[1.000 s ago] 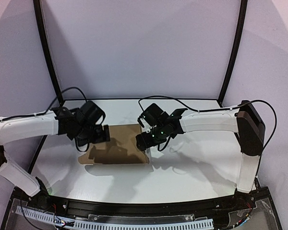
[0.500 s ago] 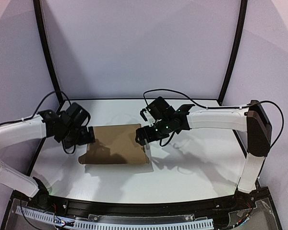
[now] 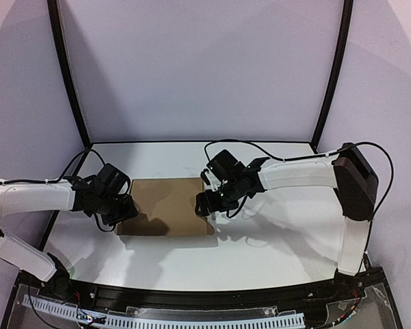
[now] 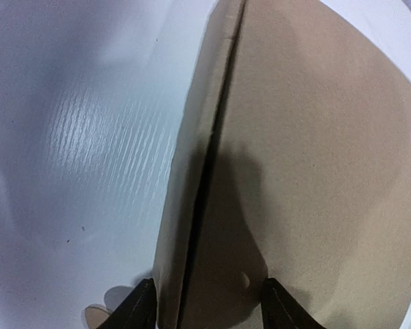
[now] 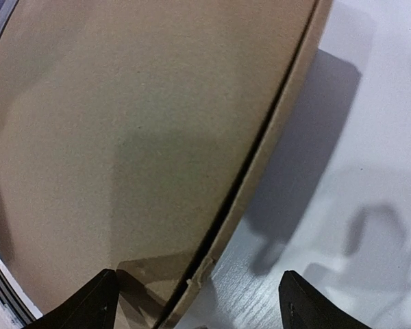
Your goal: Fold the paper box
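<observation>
The paper box (image 3: 168, 205), its top already down a moment ago, now lies flat and closed on the table (image 3: 281, 240) between the two arms, so the fold looks nearly done. The left gripper (image 3: 122, 209) has dropped to the box's left edge, jaws narrowed yet apart astride it. The right gripper (image 3: 205, 203) gapes over the right edge, holding nothing.

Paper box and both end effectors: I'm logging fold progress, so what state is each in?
paper box: closed up, lid down flat.
left end effector: open, poised astride the box's left edge.
right end effector: open, poised astride the box's right edge.
</observation>
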Available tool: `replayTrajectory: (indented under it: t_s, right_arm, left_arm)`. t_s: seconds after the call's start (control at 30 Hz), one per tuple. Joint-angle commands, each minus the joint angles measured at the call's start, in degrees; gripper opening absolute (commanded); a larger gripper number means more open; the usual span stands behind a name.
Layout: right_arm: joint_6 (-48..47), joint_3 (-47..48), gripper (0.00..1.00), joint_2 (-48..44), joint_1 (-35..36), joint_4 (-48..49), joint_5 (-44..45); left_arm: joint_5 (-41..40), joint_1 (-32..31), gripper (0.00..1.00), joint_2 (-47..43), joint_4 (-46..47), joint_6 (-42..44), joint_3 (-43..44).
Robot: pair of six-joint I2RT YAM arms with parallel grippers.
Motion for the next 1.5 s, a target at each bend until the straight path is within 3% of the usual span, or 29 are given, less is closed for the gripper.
replayTrajectory:
  t_s: [0.0, 0.13, 0.27, 0.33, 0.43, 0.53, 0.7, 0.93, 1.17, 1.47]
  right_arm:
    - [1.4, -2.5, 0.81, 2.5, -0.3, -1.1, 0.7]
    - [1.4, -2.9, 0.8, 2.2, -0.3, -0.6, -0.6]
    - [0.4, -4.7, 0.83, -1.8, -0.3, 4.0, -4.9]
    - [-0.1, -5.7, 0.86, -3.6, -0.3, 6.6, -7.7]
    - [-0.1, -7.3, 0.89, -5.8, -0.3, 9.1, -10.2]
    - [0.1, -9.9, 0.98, -7.3, -0.4, 11.6, -12.4]
    - [-0.2, -14.9, 0.98, -7.6, -0.5, 20.7, -12.4]
    - [0.8, -16.9, 0.98, -5.2, -1.2, 31.5, -16.0]
    - [2.1, -17.1, 0.98, -4.0, -1.2, 32.3, -15.8]
    - [2.8, -16.0, 0.98, -7.8, -1.3, 31.1, -18.6]
  left_arm:
    - [2.0, 0.5, 0.47, 5.7, 0.6, -1.5, -4.4]
    - [5.0, 0.5, 0.48, 5.1, 2.6, -1.1, -5.3]
    - [7.2, 0.5, 0.68, -0.6, 4.0, 1.3, -5.0]
    - [7.0, 0.5, 0.85, -3.4, 3.2, 2.5, -4.5]
    - [5.8, 0.5, 0.97, -6.9, 2.4, 3.5, -4.4]
    - [4.6, 0.5, 0.99, -10.0, 3.1, 5.3, -5.3]
    - [0.4, 0.5, 0.99, -8.8, 6.8, 7.2, -7.4]
    - [5.5, 0.5, 0.99, -3.8, 20.9, 9.1, -9.2]
    - [9.1, 0.5, 0.99, -3.7, 22.2, 10.6, -10.4]
    - [15.9, 0.5, 0.99, -11.6, 23.2, 12.6, -12.7]
